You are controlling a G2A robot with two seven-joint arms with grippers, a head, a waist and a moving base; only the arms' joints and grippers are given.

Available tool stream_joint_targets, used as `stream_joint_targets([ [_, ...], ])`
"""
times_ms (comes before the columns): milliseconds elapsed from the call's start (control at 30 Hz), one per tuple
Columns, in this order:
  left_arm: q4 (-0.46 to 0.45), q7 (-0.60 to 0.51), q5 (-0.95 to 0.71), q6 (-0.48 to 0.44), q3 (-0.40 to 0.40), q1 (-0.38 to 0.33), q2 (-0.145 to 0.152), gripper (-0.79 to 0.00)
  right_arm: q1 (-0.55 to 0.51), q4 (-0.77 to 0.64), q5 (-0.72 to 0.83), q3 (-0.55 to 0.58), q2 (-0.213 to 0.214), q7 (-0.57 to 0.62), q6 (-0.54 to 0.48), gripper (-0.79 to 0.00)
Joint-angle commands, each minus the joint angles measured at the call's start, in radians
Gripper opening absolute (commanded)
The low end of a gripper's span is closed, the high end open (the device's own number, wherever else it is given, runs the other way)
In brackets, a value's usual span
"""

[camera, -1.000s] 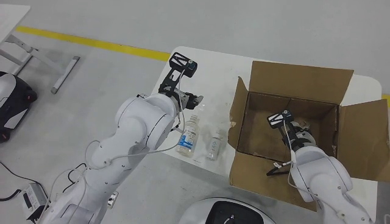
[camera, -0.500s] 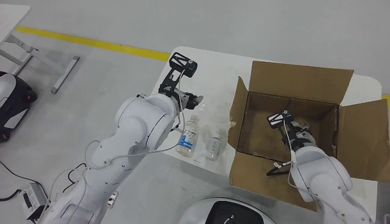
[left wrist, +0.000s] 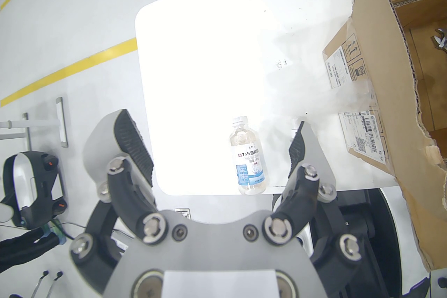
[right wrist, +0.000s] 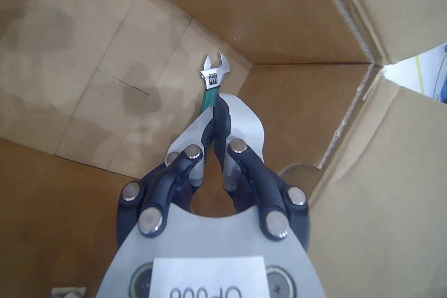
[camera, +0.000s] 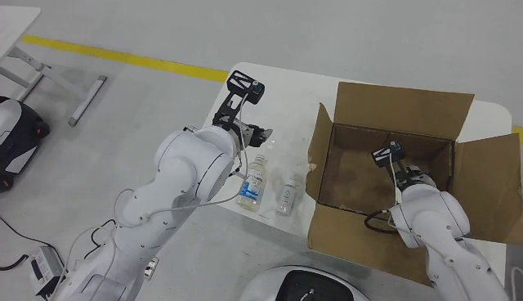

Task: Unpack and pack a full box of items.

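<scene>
An open cardboard box [camera: 347, 178] stands on the right half of the white table [camera: 286, 88]. Inside it, my right gripper [right wrist: 214, 109] is shut and empty above the green handle of a small adjustable wrench [right wrist: 214, 74], whose steel head points at a corner of the box floor. Two clear bottles lie on the table left of the box: a larger one with a blue-and-white label [camera: 254, 181] and a smaller one [camera: 288, 194]. My left gripper [camera: 260, 135] hangs open above the table, over the labelled bottle [left wrist: 247, 156], holding nothing.
The box's flaps stand open: a tall one at the far side [camera: 404, 109] and a wide one at the right [camera: 490, 186]. Its near left wall [left wrist: 384, 86] is close to my left gripper. The bottles lie near the table's front edge.
My right arm has shifted a little toward the far right inside the box, its gripper shut and empty. The left arm and both bottles have stayed where they were.
</scene>
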Motion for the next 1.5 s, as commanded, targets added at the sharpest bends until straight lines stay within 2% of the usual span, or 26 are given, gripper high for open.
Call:
stream_joint_targets([
  [0, 0.000, 0.000, 0.000, 0.000, 0.000, 0.000, 0.000, 0.000, 0.023, 0.041, 0.027, -0.008, -0.011, 0.020, 0.012, -0.785],
  [500, 0.000, 0.000, 0.000, 0.000, 0.000, 0.000, 0.000, 0.000, 0.111, 0.242, -0.006, -0.045, -0.072, 0.079, 0.127, -0.785],
  [533, 0.000, 0.000, 0.000, 0.000, 0.000, 0.000, 0.000, 0.000, 0.117, 0.256, -0.008, -0.045, -0.075, 0.077, 0.130, -0.696],
  [567, 0.000, 0.000, 0.000, 0.000, 0.000, 0.000, 0.000, 0.000, 0.122, 0.268, -0.007, -0.046, -0.079, 0.075, 0.131, -0.656],
  [667, 0.000, 0.000, 0.000, 0.000, 0.000, 0.000, 0.000, 0.000, 0.137, 0.303, -0.015, -0.049, -0.090, 0.079, 0.137, -0.591],
  [700, 0.000, 0.000, 0.000, 0.000, 0.000, 0.000, 0.000, 0.000, 0.141, 0.314, -0.010, -0.050, -0.093, 0.076, 0.137, -0.480],
  [867, 0.000, 0.000, 0.000, 0.000, 0.000, 0.000, 0.000, 0.000, 0.159, 0.366, -0.006, -0.053, -0.110, 0.065, 0.135, -0.382],
  [1200, 0.000, 0.000, 0.000, 0.000, 0.000, 0.000, 0.000, 0.000, 0.180, 0.447, 0.010, -0.061, -0.142, 0.042, 0.132, -0.440],
  [1467, 0.000, 0.000, 0.000, 0.000, 0.000, 0.000, 0.000, 0.000, 0.187, 0.501, 0.002, -0.055, -0.160, 0.032, 0.132, -0.434],
])
